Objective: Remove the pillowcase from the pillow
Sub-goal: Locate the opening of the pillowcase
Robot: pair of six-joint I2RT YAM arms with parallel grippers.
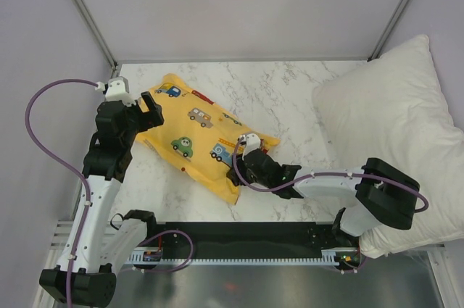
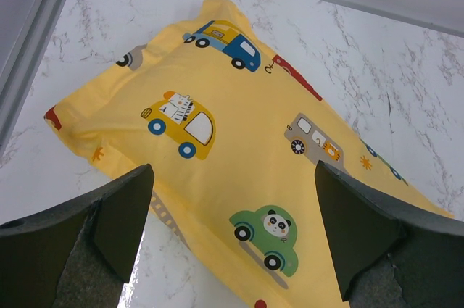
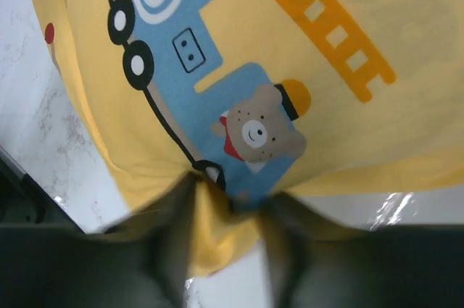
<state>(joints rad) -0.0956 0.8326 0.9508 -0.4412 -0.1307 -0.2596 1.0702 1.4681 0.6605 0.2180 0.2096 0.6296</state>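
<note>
The yellow pillowcase [image 1: 199, 138] with cartoon cars lies diagonally on the marble table, flat and empty; the white pillow is already out of it. My left gripper [image 1: 154, 114] is open at the case's left end. In the left wrist view its fingers [image 2: 119, 214] stand wide apart high above the case [image 2: 232, 127], around the green panda car, with nothing held. My right gripper [image 1: 241, 161] is at the case's near right edge. In the right wrist view the gripper [image 3: 228, 214] is shut on a fold of the yellow fabric [image 3: 217, 32], just below the blue bear truck.
A large bright white pillow [image 1: 391, 127] leans over the table's right side, beside the right arm. Grey walls and metal frame posts [image 1: 87, 14] close in the back and sides. A black rail [image 1: 239, 239] runs along the near edge.
</note>
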